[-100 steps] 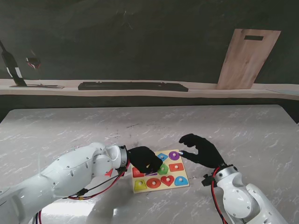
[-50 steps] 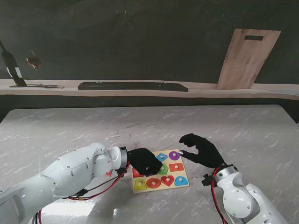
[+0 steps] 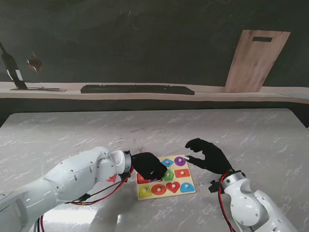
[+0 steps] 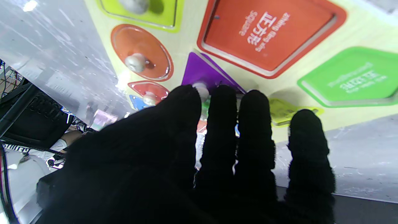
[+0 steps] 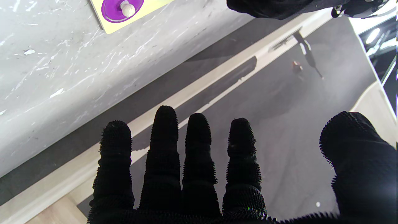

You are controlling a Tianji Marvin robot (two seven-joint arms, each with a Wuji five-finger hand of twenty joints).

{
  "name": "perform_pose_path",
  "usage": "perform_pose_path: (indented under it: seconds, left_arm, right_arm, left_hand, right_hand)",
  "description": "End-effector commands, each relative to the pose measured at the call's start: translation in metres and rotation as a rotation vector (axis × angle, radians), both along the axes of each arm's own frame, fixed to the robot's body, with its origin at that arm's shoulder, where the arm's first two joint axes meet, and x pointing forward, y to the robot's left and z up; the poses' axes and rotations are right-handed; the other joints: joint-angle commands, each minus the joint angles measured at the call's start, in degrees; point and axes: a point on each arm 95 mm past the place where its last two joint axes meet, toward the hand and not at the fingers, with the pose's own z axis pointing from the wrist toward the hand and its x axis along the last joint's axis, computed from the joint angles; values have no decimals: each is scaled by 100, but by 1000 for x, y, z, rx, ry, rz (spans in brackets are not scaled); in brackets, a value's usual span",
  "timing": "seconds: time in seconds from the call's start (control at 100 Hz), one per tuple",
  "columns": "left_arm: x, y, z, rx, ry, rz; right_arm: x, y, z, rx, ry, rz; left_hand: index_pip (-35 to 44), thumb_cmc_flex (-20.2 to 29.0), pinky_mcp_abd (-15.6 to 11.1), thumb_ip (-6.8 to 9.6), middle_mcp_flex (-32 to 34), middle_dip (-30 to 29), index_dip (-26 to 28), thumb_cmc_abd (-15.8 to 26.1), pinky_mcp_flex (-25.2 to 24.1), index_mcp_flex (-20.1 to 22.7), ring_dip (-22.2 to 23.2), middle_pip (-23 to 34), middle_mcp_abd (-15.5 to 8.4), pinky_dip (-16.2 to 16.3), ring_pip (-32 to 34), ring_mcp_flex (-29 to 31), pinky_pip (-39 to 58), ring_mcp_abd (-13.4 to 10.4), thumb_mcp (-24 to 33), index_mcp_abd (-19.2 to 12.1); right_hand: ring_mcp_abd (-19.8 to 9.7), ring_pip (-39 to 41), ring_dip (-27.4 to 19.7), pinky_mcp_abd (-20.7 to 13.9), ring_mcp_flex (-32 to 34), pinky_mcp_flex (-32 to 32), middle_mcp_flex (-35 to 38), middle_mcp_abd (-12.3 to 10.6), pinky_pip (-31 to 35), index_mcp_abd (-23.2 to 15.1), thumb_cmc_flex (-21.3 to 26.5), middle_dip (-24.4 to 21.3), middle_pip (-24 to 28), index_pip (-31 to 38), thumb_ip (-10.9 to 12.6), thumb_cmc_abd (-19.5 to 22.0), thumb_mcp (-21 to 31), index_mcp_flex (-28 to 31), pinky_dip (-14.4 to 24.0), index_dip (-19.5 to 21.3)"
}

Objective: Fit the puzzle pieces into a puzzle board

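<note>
left hand pinches the purple triangle piece by its small knob over the puzzle board; light, stiff, slippery; right hand released

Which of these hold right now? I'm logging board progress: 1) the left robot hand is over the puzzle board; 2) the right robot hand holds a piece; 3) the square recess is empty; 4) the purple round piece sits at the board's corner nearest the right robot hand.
1) True: the left robot hand covers part of the puzzle board.
2) False: the right robot hand is open and holds nothing.
3) True: the red square recess shows only its printed label.
4) True: the purple round piece sits in that corner.
</note>
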Motion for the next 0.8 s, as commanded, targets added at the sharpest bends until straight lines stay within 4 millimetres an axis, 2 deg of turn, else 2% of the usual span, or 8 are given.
perform_pose_path:
  seconds: [0.0, 0.33, 0.52, 0.62, 0.79]
  left_arm:
    - [2, -2, 2, -2, -4, -2]
    - [4, -2, 1, 12, -10, -18]
    - [5, -3, -1, 22, -11, -18]
    - [5, -4, -1, 28, -12, -20]
    - [6, -5, -1, 34, -23, -28]
  right_arm:
    - [-2, 3, -1, 5, 2, 1]
    - [-2, 2, -1, 6, 1, -1]
    - [-2, 2, -2, 6, 3, -1]
    - [-1, 2, -2, 5, 4, 0]
    - [-1, 2, -2, 5, 4, 1]
  left_hand:
    - [89, 138, -506, -33, -93, 49, 60, 1, -53, -183, -24, 48, 53, 130, 135, -49, 148, -33, -25, -109]
    - [58, 179, -508, -77, -111, 44, 65, 17, -84, -194, -33, 40, 67, 134, 148, -83, 135, -33, -147, -110]
    - [30, 233, -491, -192, -132, 84, 60, 14, -112, -199, -46, 84, 74, 150, 184, -114, 145, -30, -306, -85]
    - [8, 271, -467, -319, -139, 125, 57, -18, -117, -197, -92, 150, 89, 170, 237, -138, 161, -48, -517, -60]
    - [1, 283, -481, -337, -185, 271, 82, 32, -120, -235, -129, 307, 74, 191, 311, -151, 184, -76, -647, -25]
  right_hand:
    - [-94, 66, 96, 31, 48, -65, 93, -162, 84, -135, -68, 56, 57, -111, 169, 66, -97, -6, 99, -18]
    - [-99, 65, 96, 29, 44, -66, 89, -159, 82, -135, -71, 56, 56, -109, 169, 65, -99, -3, 99, -18]
    - [-101, 63, 95, 27, 43, -66, 92, -159, 83, -134, -67, 56, 59, -110, 168, 67, -100, -4, 100, -18]
    - [-97, 64, 95, 29, 41, -68, 90, -164, 82, -143, -69, 56, 57, -112, 169, 70, -100, -10, 100, -18]
    - [-103, 66, 96, 34, 46, -69, 92, -160, 83, -132, -68, 56, 58, -111, 169, 69, -102, -12, 100, -18]
